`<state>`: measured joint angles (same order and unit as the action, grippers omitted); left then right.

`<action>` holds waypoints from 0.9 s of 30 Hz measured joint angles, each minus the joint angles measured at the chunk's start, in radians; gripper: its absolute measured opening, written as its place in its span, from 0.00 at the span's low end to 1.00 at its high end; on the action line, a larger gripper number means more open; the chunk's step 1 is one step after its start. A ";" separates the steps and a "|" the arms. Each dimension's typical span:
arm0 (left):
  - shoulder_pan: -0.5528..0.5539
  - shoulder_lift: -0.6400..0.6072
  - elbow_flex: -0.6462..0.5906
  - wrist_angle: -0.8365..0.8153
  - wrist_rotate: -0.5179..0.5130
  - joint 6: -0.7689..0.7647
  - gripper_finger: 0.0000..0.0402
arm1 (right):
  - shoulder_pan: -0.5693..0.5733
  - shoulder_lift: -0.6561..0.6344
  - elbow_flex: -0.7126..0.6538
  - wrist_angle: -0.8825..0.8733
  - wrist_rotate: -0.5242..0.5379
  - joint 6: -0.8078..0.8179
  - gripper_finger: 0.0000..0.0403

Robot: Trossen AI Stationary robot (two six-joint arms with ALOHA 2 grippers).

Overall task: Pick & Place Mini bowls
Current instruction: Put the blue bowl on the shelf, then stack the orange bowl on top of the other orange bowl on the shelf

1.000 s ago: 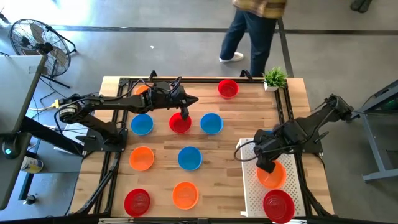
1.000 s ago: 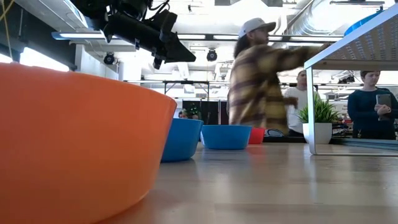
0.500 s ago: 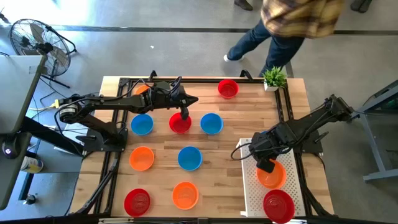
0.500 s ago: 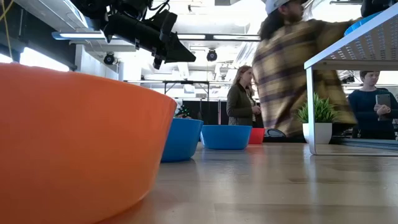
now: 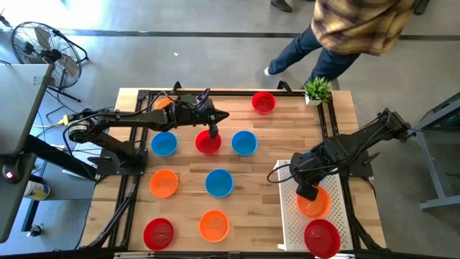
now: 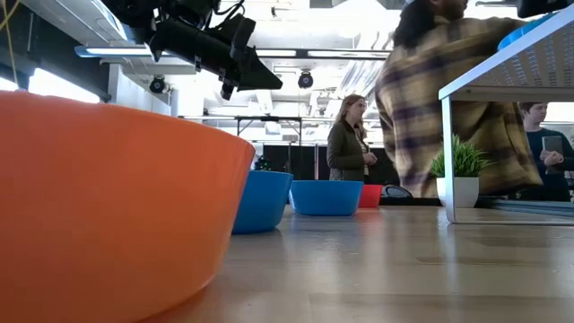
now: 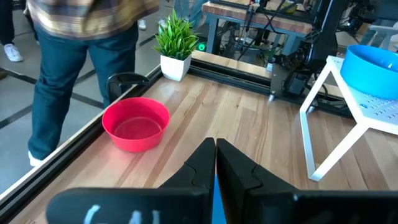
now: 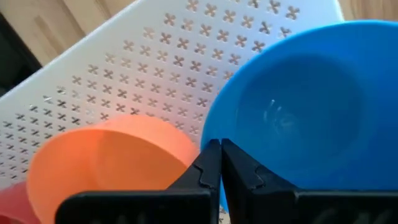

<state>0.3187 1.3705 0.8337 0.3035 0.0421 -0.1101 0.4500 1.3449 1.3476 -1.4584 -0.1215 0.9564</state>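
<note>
My right gripper (image 8: 215,152) has its fingers pressed together. They sit in the seam where the blue mini bowl (image 8: 298,112) meets the orange mini bowl (image 8: 106,158), on the white perforated tray (image 8: 155,68). I cannot tell whether a rim is caught between the tips. In the high view this gripper (image 5: 308,191) is at lower right, at the upper edge of the orange bowl, with a red mini bowl (image 5: 322,237) below it on the tray.

My left gripper (image 5: 213,132) is also closed, empty as far as I can see. It hangs at centre frame beyond the upper right rim of a red mini bowl (image 5: 208,142).

The next move, I judge, turns on this: that red bowl lies below and a little left of my left fingers in the high view, and the tray is well off toward lower right, on the right arm's side. A round bowl has no long axis, so any point on the rim will serve for a pinch.

Farther out, blue bowls (image 5: 164,144) and (image 5: 244,142) flank the red one. More orange, blue and red bowls fill the lower left, all nearer my left arm. Another red bowl (image 7: 135,122) sits near the top edge beside the potted plant (image 7: 175,43), where a person (image 5: 345,29) is passing.
</note>
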 joint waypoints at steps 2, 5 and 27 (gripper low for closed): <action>0.000 0.000 0.000 0.000 0.000 0.000 0.03 | 0.000 0.000 0.000 0.015 -0.004 -0.007 0.00; 0.000 0.000 0.000 0.000 0.000 0.000 0.03 | 0.000 0.000 0.000 0.020 -0.011 -0.015 0.00; 0.000 0.000 -0.009 0.045 0.000 0.023 0.03 | -0.084 -0.284 -0.159 0.361 0.220 -0.396 0.00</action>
<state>0.3187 1.3705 0.8244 0.3486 0.0418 -0.0872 0.3662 1.0611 1.1889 -1.0973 0.0985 0.5608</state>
